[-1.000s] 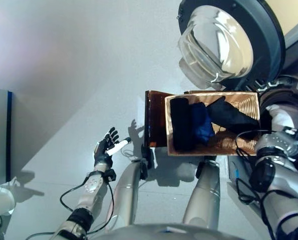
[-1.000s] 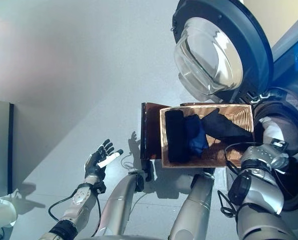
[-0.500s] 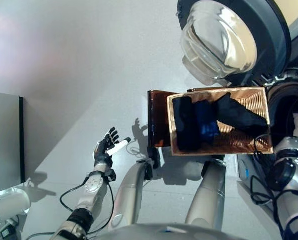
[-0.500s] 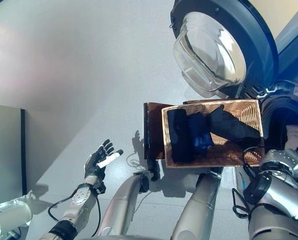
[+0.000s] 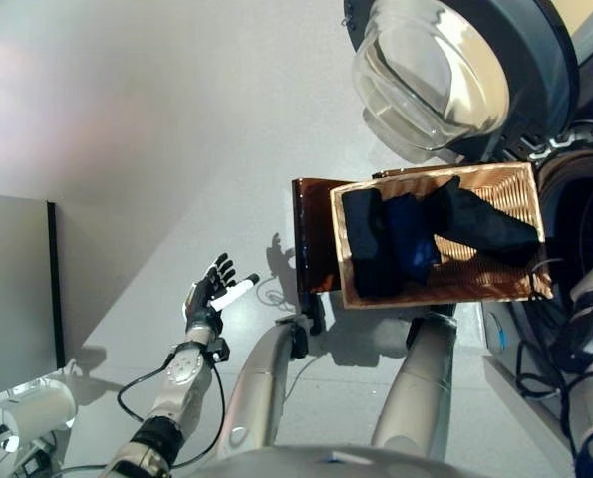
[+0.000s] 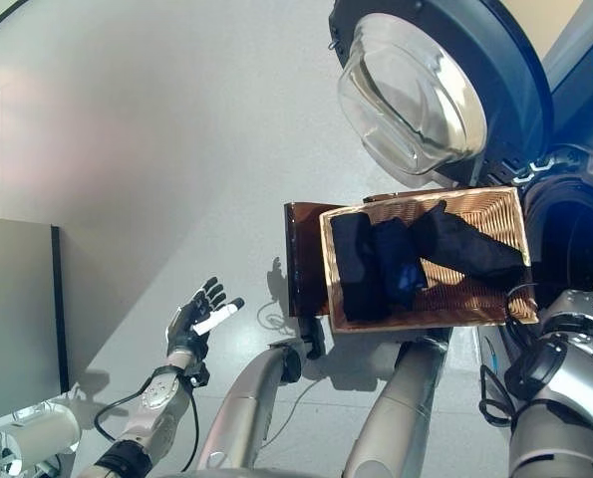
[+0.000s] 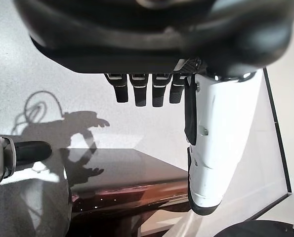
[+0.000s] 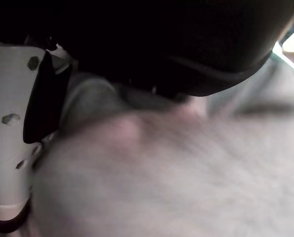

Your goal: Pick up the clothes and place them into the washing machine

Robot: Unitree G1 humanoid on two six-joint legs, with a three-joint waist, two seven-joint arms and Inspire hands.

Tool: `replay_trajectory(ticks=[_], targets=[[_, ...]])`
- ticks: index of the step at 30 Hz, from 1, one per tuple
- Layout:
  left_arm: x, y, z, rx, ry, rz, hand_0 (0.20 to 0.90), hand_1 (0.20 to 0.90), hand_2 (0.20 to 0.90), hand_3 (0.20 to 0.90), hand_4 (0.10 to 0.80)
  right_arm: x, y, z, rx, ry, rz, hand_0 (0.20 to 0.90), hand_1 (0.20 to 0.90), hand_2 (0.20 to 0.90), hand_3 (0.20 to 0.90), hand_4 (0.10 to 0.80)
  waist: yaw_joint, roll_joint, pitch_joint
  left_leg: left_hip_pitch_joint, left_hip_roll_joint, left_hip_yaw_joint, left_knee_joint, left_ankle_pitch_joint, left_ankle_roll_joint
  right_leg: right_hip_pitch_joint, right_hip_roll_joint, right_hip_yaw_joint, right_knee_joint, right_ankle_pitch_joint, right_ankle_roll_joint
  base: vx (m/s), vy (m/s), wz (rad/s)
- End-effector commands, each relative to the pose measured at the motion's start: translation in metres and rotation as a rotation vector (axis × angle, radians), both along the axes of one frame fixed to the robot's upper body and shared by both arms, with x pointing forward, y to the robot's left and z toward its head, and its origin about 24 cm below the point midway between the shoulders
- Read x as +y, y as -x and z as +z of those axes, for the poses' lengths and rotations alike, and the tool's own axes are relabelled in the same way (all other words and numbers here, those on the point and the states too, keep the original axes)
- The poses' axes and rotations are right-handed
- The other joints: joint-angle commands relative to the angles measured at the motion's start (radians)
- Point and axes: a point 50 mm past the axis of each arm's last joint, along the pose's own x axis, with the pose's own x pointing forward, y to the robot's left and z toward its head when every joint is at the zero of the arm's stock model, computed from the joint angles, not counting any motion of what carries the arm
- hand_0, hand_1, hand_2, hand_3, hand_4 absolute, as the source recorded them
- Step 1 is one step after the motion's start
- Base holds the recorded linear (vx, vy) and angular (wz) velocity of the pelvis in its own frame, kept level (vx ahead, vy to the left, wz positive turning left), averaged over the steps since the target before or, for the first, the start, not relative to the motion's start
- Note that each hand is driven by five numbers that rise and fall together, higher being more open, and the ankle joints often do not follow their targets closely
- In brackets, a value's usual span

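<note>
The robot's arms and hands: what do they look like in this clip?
Both arms are silver-grey metal with black joint rings, and black cables loop beside each forearm. The left hand is dark, with a row of black fingers and a white cover on its thumb. The right hand shows only a dark bulk and the same white thumb cover with small hexagonal recesses.

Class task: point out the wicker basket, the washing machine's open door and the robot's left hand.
wicker basket (image 5: 495, 184): left eye view, bare ribbed wall.
washing machine's open door (image 6: 411, 95): right eye view, glass bowl.
left hand (image 5: 204, 293): left eye view, palm.
</note>
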Motion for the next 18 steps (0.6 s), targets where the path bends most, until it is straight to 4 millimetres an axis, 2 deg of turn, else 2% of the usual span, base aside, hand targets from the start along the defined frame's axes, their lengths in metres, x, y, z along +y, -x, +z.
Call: replay_trajectory(ticks=[1,11,14,15,17,18], targets=[[0.031,0.010,0.004,-0.028,-0.038,0.084,0.900,0.900,0.900,0.900,0.800,-0.026,0.028,0.034,0.095,0.226,-0.112,0.900,0.900,0.900,0.900,0.800,-0.023,-0.012,-0.055,0.077,0.047,-0.052,0.028,-0.111,-0.084,0.005,0.029,0.036,-0.014,0.096,-0.036,0.000,0.000,0.00],[0.033,0.011,0.003,-0.023,-0.019,0.098,0.900,0.900,0.900,0.900,0.800,-0.007,0.006,0.008,0.141,0.199,0.041,0.900,0.900,0.900,0.900,0.800,-0.023,-0.039,-0.040,0.070,0.052,-0.057,0.040,-0.106,-0.083,0.020,0.039,0.020,-0.023,0.102,-0.041,-0.012,-0.007,0.00],[0.034,0.010,0.005,-0.038,-0.027,0.092,0.900,0.900,0.900,0.900,0.800,0.002,-0.018,0.010,0.322,0.354,0.300,0.900,0.900,0.900,0.900,0.800,-0.015,-0.055,-0.030,0.073,0.057,-0.055,0.043,-0.101,-0.083,0.028,0.039,0.017,-0.029,0.112,-0.043,-0.033,-0.014,-0.02],[0.036,0.009,0.009,-0.060,-0.053,0.077,0.900,0.900,0.900,0.900,0.800,0.006,-0.023,0.004,0.508,0.459,0.452,0.900,0.900,0.900,0.900,0.800,-0.012,-0.067,-0.020,0.076,0.059,-0.056,0.042,-0.096,-0.083,0.037,0.040,0.013,-0.034,0.116,-0.045,-0.066,-0.040,-0.03],[0.038,0.009,0.011,-0.071,-0.066,0.074,0.900,0.900,0.900,0.900,0.800,0.012,-0.025,-0.008,0.644,0.512,0.559,0.900,0.900,0.900,0.900,0.800,-0.009,-0.076,-0.012,0.079,0.060,-0.058,0.040,-0.092,-0.084,0.046,0.041,0.010,-0.042,0.119,-0.047,-0.050,-0.028,-0.01],[0.038,0.009,0.010,-0.071,-0.066,0.075,0.900,0.900,0.900,0.900,0.800,0.012,-0.026,-0.008,0.646,0.513,0.561,0.900,0.900,0.900,0.900,0.800,-0.011,-0.076,-0.011,0.080,0.060,-0.058,0.039,-0.092,-0.084,0.047,0.041,0.009,-0.044,0.120,-0.047,-0.032,-0.017,0.00]])
